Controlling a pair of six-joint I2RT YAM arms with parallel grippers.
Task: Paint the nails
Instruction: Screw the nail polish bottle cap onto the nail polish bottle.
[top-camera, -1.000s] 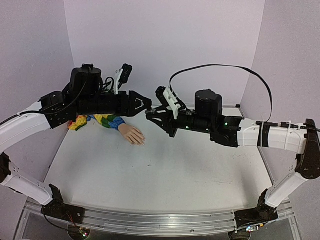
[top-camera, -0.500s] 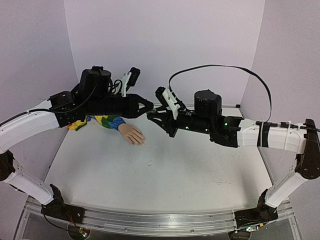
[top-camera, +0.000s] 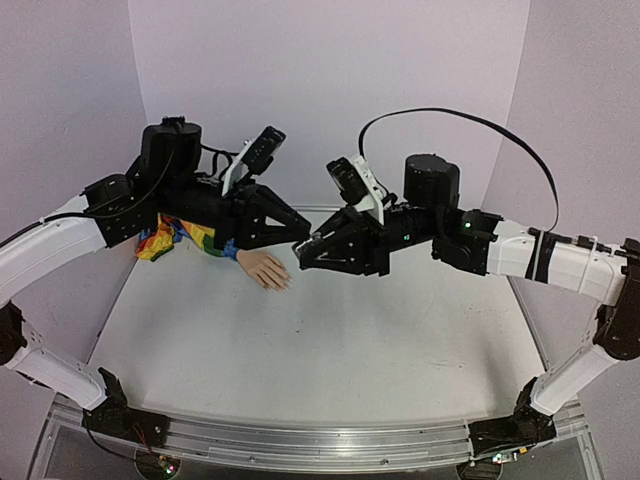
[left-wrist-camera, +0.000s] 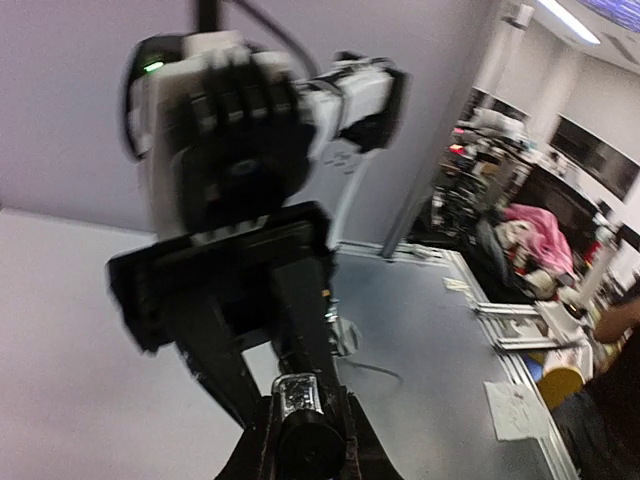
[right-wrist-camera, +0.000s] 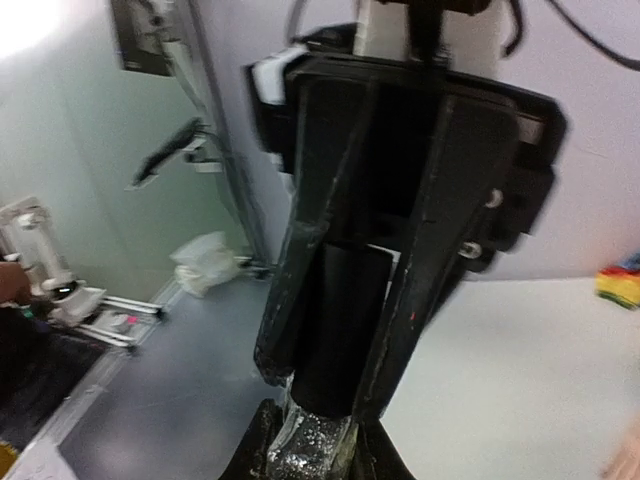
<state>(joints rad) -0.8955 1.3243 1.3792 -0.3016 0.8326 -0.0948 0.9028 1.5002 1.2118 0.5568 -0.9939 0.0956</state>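
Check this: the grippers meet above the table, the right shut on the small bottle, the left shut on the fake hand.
Wrong on the left gripper: it is shut on the bottle's dark cap, as the left wrist view shows; the fake hand lies on the table. The right gripper does hold the small bottle.

Left gripper (top-camera: 298, 238) and right gripper (top-camera: 306, 257) meet tip to tip above the back of the table (top-camera: 330, 350), both clamped on one small bottle (right-wrist-camera: 310, 445), so the arms bar that whole width. Fake hand (top-camera: 266, 270) lies just below the left gripper, open from the front. Near tabletop is free; walls (top-camera: 330, 100) close three sides.
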